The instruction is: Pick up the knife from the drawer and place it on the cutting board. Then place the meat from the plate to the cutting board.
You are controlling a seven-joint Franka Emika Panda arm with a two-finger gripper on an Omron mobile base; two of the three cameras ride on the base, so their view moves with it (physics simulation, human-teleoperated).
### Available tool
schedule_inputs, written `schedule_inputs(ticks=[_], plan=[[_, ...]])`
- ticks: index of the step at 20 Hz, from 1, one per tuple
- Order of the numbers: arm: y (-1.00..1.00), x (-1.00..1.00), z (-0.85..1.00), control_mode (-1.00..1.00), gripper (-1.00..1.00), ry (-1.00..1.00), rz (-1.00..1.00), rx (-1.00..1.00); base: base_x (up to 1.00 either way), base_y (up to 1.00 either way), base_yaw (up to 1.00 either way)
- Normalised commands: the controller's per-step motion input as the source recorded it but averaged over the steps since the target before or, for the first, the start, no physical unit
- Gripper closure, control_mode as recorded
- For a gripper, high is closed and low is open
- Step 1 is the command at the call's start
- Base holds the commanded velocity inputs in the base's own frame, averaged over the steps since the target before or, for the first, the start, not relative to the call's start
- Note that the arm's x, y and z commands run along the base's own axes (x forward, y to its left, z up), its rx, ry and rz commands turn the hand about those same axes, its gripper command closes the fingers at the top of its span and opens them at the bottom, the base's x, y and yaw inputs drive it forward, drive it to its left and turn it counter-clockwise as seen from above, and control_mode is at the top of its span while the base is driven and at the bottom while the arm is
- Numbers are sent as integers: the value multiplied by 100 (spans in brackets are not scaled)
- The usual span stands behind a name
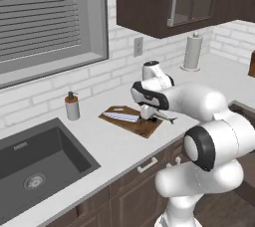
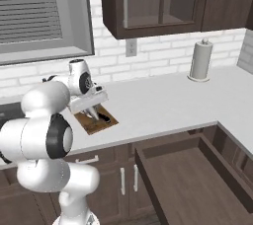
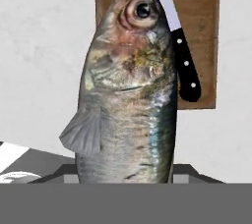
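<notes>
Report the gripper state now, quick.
Gripper: closed on the fish, held over the cutting board where the knife already lies.

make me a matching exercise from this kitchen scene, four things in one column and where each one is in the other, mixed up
Things:
1. fish
2. knife
3. soap bottle
4. paper towel roll

Places:
A. lying on the cutting board
B. standing on the counter between the sink and the wall
C. held in the gripper, above the board
D. upright at the back of the counter, near the corner

Pairs: 1-C, 2-A, 3-B, 4-D
</notes>
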Motion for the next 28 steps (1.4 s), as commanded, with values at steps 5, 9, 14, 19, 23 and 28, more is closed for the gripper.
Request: schedule_inputs(ticks=[5, 9, 14, 19, 23, 28], plan=[[15, -15, -45, -100, 100, -1, 58, 0, 0, 0, 0], [40, 21, -19, -100, 100, 5, 35, -2, 0, 0, 0], [5, 36, -14, -100, 100, 3, 3, -7, 0, 0, 0], [24, 57, -35, -100, 100, 7, 4, -7, 0, 0, 0], [16, 34, -42, -100, 100, 4, 5, -6, 0, 0, 0], [-5, 62, -11, -100, -100, -1, 4, 0, 0, 0, 0]])
